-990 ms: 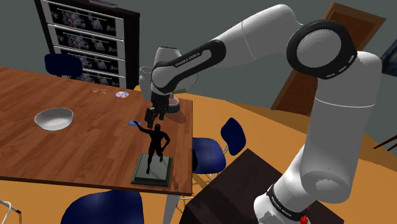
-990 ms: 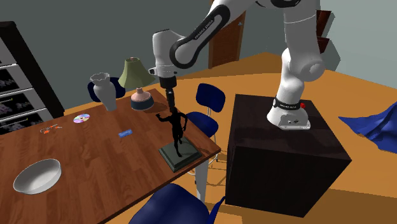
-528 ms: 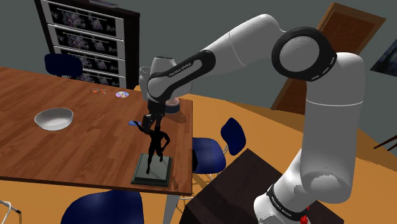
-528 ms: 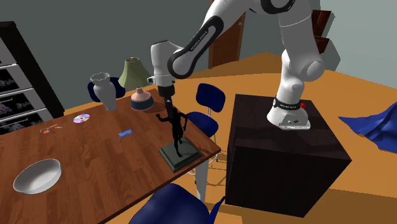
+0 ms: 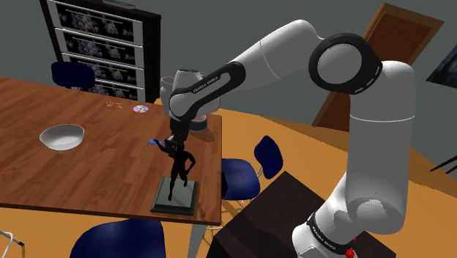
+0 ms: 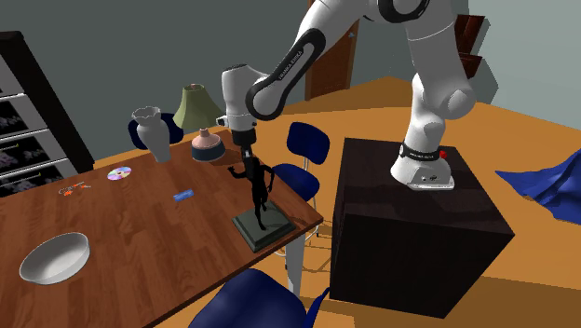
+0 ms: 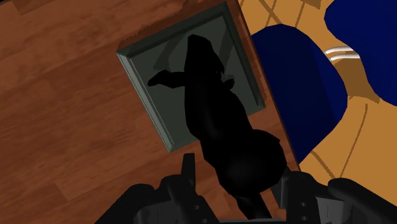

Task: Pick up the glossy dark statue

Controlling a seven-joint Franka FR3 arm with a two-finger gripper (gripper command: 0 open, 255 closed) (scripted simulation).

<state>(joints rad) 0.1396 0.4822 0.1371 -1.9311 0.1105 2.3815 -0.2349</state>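
Right, big wooden table (image 5: 44, 176), white arm (image 5: 293, 44) reaching down over one corner of it, where the dark statue (image 5: 178, 167) stands upright on its grey-green base (image 5: 176, 199), close to the table edge. Black gripper (image 5: 174, 141) sits at the figure's head, fingers (image 7: 188, 168) apart either side of it, not clamped as far as I can see. Risk: the figure looks tall, narrow and glossy, so an off-centre squeeze could let it slip, or tip it over that edge.

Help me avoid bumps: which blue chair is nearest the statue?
The chair beside the table edge by the statue; the shoulder view's bottom chair and far-left chair stand farther off.
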